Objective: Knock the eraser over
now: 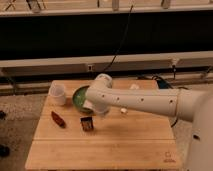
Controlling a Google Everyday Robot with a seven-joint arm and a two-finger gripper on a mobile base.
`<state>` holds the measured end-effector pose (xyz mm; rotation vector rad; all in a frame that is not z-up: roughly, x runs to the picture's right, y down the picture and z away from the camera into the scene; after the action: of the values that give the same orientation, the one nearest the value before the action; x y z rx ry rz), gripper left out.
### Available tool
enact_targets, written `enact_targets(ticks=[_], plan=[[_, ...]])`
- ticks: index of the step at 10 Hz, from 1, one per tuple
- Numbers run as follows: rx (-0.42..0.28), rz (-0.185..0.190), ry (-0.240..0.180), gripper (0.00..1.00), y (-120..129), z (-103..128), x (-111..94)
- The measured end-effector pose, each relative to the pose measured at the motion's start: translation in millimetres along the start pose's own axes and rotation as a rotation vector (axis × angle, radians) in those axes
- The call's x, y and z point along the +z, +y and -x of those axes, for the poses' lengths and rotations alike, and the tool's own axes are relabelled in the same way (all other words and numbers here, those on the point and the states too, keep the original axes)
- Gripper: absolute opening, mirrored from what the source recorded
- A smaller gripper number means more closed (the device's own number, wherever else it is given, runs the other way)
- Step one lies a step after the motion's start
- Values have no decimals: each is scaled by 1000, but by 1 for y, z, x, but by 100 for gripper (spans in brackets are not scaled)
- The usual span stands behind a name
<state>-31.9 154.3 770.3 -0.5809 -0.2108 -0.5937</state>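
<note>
The eraser (87,123), a small dark block with an orange-brown face, stands upright on the wooden table (115,145), left of its middle. My white arm reaches in from the right and bends down over the green bowl (78,96). The gripper (96,113) is at the arm's lower end, shut, just above and to the right of the eraser. It does not touch the eraser. Nothing is held.
A white cup (57,93) stands at the table's back left. A slim reddish-brown object (58,119) lies left of the eraser. A pale block (88,105) lies in the bowl, partly hidden by the arm. A small white bit (123,111) lies under the forearm.
</note>
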Motion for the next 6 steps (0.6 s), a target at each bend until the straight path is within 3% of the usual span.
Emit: enact_targets(ticks=[6], plan=[[-37, -15, -7, 3, -17, 18, -4]])
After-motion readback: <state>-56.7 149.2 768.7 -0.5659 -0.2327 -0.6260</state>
